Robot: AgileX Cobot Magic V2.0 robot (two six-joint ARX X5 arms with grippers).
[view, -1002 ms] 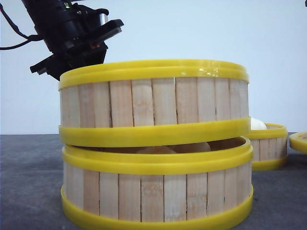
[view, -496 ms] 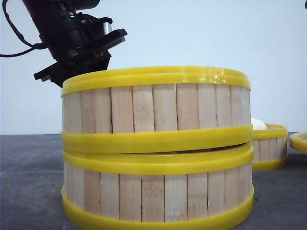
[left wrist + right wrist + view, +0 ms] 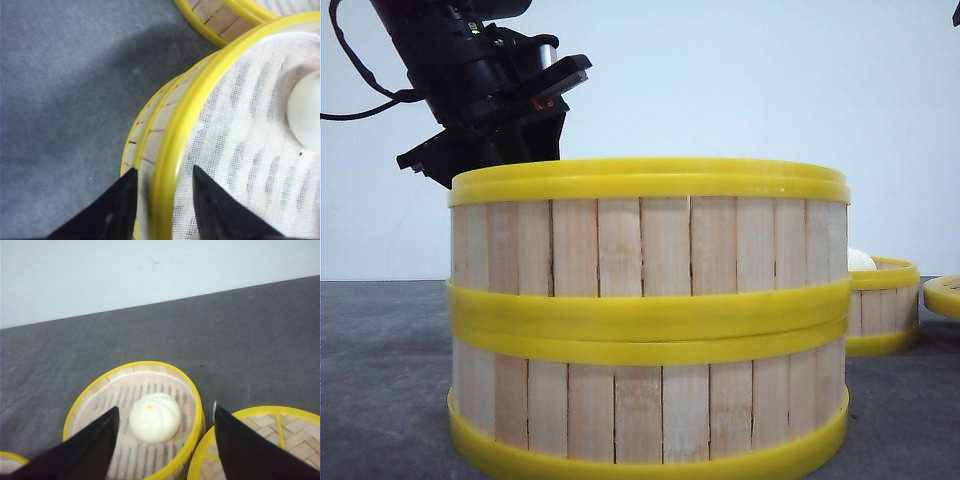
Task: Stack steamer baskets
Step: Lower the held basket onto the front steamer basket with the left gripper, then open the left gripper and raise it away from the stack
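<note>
Two baskets are already stacked at the near middle of the table: the upper basket point(image 3: 648, 240) sits level on the lower basket point(image 3: 648, 405), their yellow rims meeting all round with no gap showing in the front view. One more, the third basket point(image 3: 134, 420), stands apart on the table behind and to the right of the stack, with a white bun point(image 3: 155, 417) inside it. By my reading about half the job is done, and that third basket is what remains to go on top.

Beside it lies a flat yellow lid point(image 3: 260, 445).

At the stack, the left claw point(image 3: 162, 192) straddles the upper basket's wall, one finger outside and one inside over the cloth liner point(image 3: 250, 150), both clear of the rim. The right claw point(image 3: 165, 435) hovers above the third basket with its fingers wide apart, holding nothing.
</note>
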